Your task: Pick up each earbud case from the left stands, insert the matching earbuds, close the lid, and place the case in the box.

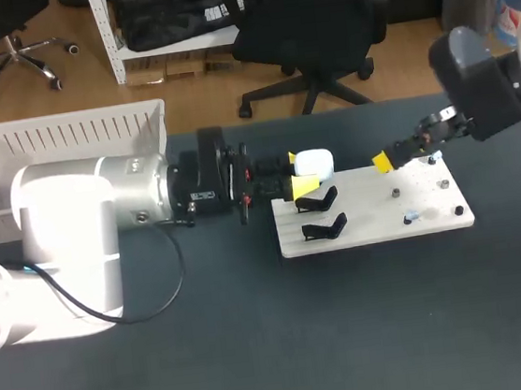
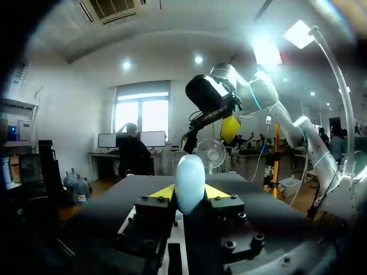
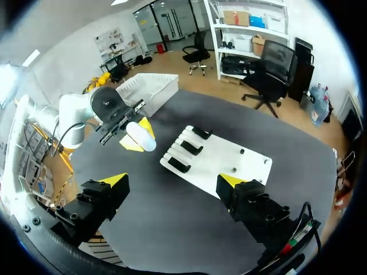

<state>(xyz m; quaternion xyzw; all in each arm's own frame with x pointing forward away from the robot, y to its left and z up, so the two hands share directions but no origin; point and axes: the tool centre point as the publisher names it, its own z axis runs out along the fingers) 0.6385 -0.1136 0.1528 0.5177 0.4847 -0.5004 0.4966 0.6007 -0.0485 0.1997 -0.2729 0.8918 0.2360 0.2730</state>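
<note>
My left gripper (image 1: 302,175) is shut on a white earbud case (image 1: 314,162), held just above the left end of the white board (image 1: 377,227). In the left wrist view the case (image 2: 190,182) stands upright between the yellow tips of that gripper (image 2: 190,195). Two black stands (image 1: 320,214) sit below it on the board, with nothing on them. My right gripper (image 1: 404,152) hovers open over the board's far right part. The right wrist view looks down past its wide-apart tips (image 3: 172,182) at the board (image 3: 221,160) and the held case (image 3: 141,136).
A white slatted basket (image 1: 65,134) stands at the table's far left, behind my left arm. Small dark pegs and pale bits (image 1: 412,217) dot the right half of the board. Dark tabletop lies open in front of the board.
</note>
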